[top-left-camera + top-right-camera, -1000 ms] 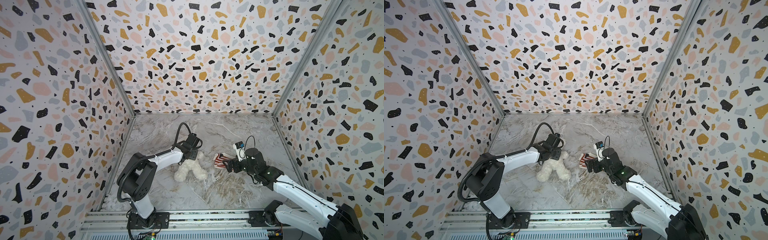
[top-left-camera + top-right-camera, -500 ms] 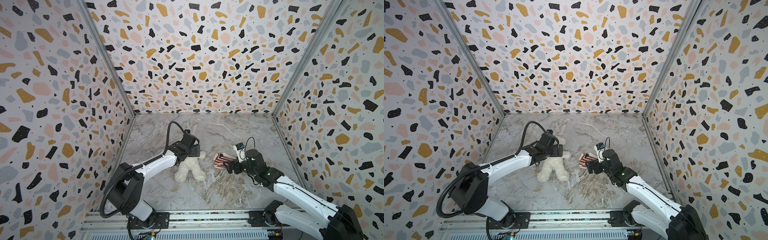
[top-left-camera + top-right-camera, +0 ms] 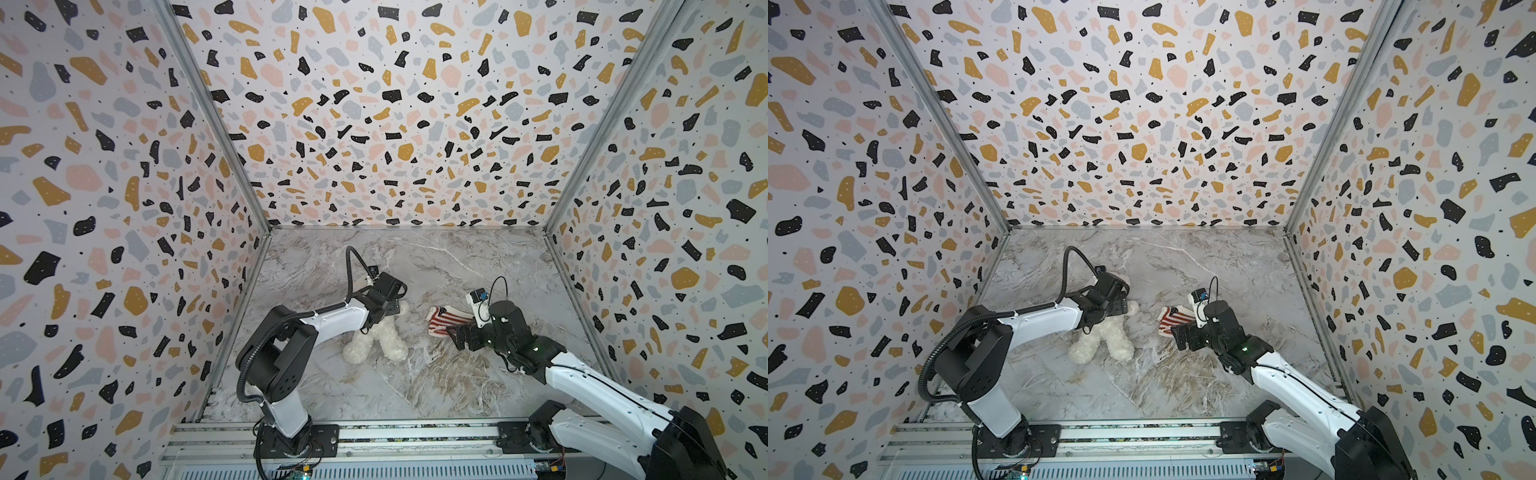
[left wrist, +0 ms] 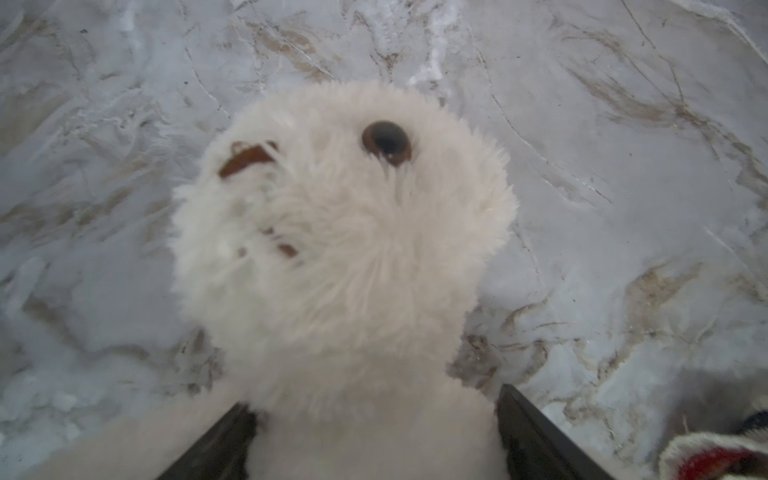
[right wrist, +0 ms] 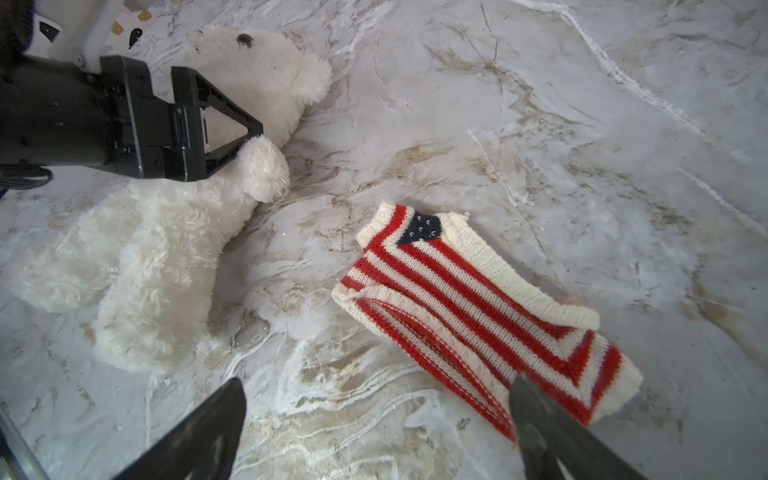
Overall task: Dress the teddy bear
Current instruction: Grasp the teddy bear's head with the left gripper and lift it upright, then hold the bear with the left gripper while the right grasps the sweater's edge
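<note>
The teddy bear (image 3: 376, 340) (image 3: 1100, 340), white and fluffy, lies on the marble floor with its legs toward the front. My left gripper (image 3: 395, 305) (image 3: 1125, 305) sits low over its neck. In the left wrist view the jaws (image 4: 374, 401) stand wide with the bear's (image 4: 340, 232) neck between them. Its dark fingers (image 5: 224, 124) show beside the bear's (image 5: 166, 249) arm. A red-and-white striped sweater (image 3: 446, 320) (image 3: 1175, 318) (image 5: 469, 307) lies flat to the bear's right. My right gripper (image 3: 457, 336) (image 3: 1179, 336) (image 5: 378, 384) is open at the sweater's hem and holds nothing.
Terrazzo-patterned walls (image 3: 395, 124) close in the floor (image 3: 436, 386) on three sides. A metal rail (image 3: 374, 440) carrying both arm bases runs along the front edge. A corner of the sweater (image 4: 715, 457) shows at the edge of the left wrist view.
The left arm's elbow swung toward the front and came back, and its jaws spread wider around the bear. The bear's legs shifted a little to the left; the sweater and right arm stayed about where they were.
</note>
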### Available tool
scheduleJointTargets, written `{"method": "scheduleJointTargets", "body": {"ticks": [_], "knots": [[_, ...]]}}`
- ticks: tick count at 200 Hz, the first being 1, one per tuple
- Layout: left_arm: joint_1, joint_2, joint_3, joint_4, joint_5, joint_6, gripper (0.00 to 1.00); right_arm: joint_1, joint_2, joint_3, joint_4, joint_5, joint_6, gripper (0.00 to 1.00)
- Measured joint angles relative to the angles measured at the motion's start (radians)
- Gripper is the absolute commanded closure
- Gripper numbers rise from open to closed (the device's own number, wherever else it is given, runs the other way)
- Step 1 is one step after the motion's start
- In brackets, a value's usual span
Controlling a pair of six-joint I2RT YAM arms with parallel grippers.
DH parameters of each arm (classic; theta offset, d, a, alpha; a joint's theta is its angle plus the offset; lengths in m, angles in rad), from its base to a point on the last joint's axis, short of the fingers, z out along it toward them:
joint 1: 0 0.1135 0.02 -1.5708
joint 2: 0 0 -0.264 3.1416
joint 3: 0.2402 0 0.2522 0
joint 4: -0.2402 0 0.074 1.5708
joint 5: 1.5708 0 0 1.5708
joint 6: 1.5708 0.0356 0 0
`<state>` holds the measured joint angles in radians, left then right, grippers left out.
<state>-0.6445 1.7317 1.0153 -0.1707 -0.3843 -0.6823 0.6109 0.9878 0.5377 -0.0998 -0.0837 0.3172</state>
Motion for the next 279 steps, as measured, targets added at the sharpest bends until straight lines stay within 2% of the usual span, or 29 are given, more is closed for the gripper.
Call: {"method": "scheduleJointTargets", "body": {"ticks": [27, 57, 79, 103, 154, 182, 213, 252, 279], "knots": [[0.000, 0.025, 0.002, 0.020, -0.025, -0.011, 0.25, 0.000, 0.001, 0.000, 0.002, -0.003, 0.000, 0.01], [0.000, 0.029, 0.002, 0.026, -0.041, -0.003, 0.45, 0.000, 0.001, 0.000, 0.003, -0.003, 0.000, 0.01], [0.000, 0.029, 0.003, 0.025, -0.044, 0.032, 0.54, 0.000, 0.003, 0.000, 0.003, -0.003, 0.000, 0.01], [0.000, 0.026, 0.003, 0.023, -0.041, 0.076, 0.69, 0.000, 0.014, 0.000, 0.002, -0.003, 0.000, 0.01], [-0.008, -0.109, -0.086, 0.031, 0.019, 0.171, 0.89, 0.000, 0.072, 0.004, -0.005, -0.020, -0.008, 0.01], [-0.013, -0.230, -0.164, 0.041, 0.061, 0.195, 0.94, 0.000, 0.135, 0.031, -0.021, -0.026, -0.025, 0.01], [-0.013, -0.360, -0.245, 0.056, 0.113, 0.220, 1.00, 0.000, 0.205, 0.079, -0.050, -0.023, -0.053, 0.12], [-0.013, -0.489, -0.314, 0.072, 0.168, 0.239, 1.00, 0.000, 0.323, 0.179, -0.089, -0.004, -0.102, 0.26], [-0.013, -0.531, -0.327, 0.078, 0.192, 0.246, 1.00, -0.008, 0.398, 0.233, -0.110, 0.016, -0.137, 0.32]]}}
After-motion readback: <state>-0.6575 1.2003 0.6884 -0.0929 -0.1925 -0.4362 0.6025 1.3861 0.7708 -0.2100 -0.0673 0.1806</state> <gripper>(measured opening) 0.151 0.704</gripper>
